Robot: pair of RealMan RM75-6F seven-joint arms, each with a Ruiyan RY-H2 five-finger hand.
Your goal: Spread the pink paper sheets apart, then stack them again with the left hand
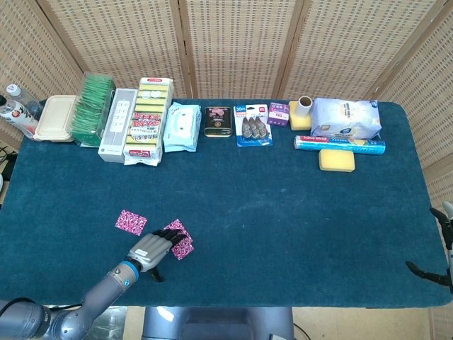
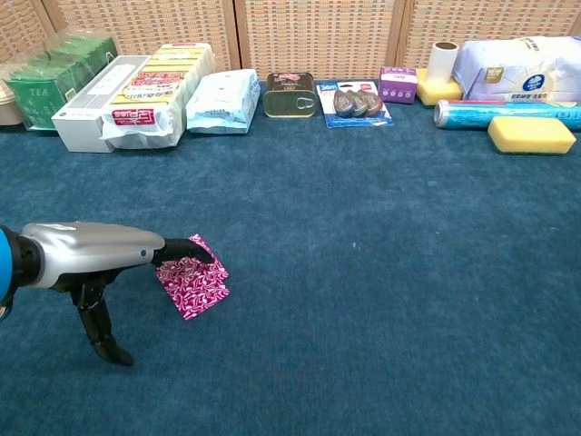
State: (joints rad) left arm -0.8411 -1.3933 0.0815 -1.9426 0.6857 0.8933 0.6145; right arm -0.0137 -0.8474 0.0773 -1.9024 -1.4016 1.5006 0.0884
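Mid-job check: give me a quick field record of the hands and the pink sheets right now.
left hand: fingertips rest on the right pink sheets, not gripping them
right hand: at the table's right edge, mostly out of frame, touching nothing
right pink sheets: flat on the cloth, partly under the left fingers
left pink sheet: flat, apart from the others, untouched
stack state: two sheets overlap at the right, a third lies apart at the left

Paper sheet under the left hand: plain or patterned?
Patterned: pink sheet with white swirls, clearest in the chest view.
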